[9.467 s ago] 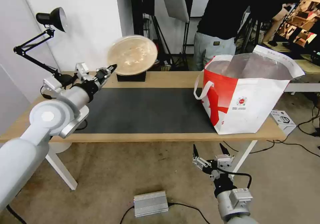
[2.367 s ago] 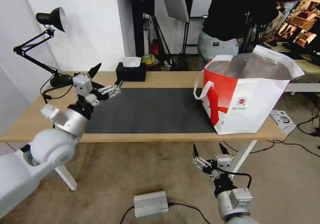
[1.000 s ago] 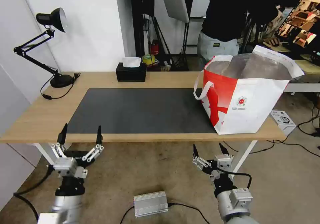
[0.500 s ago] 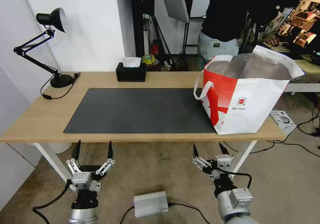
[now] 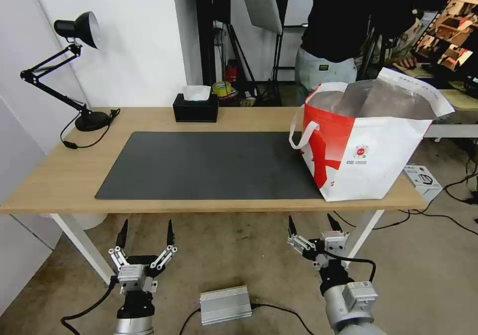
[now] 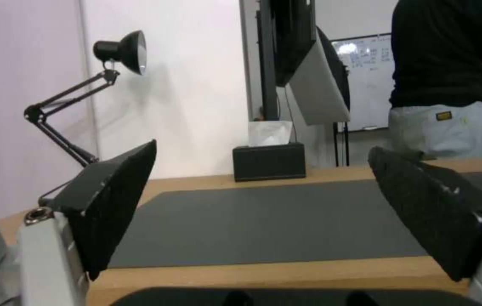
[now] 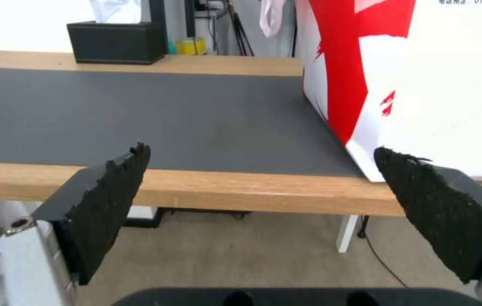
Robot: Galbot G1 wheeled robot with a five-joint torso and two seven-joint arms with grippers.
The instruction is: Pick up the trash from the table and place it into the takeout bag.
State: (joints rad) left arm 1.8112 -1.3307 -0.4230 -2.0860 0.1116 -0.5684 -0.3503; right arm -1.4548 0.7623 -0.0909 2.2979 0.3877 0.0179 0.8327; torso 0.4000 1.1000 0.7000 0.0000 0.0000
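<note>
Head view, left gripper (image 5: 145, 227): we see it spread wide and empty, parked below the near edge of the table (image 5: 59, 175). One second ago it sat further left and higher; it has kept withdrawing and is now level with its counterpart.
Head view, right gripper (image 5: 314, 224): wide open, empty, unchanged across all earlier frames.
Head view, trash: we find none on the dark mat (image 5: 209, 166). The bowl carried earlier is gone from the arm, so we judge it is already in the takeout bag (image 5: 368, 146), whose contents are hidden from us.
Head view, remaining items: black tissue box (image 5: 195, 110) and desk lamp (image 5: 74, 61), neither being trash.
Left wrist view, fingers (image 6: 111, 199): far apart, nothing between them; mat bare beyond.
Right wrist view, fingers (image 7: 105, 199): far apart, empty; bag wall standing on the table's right end.
Task status: we judge the clearing complete, both arms stowed.
</note>
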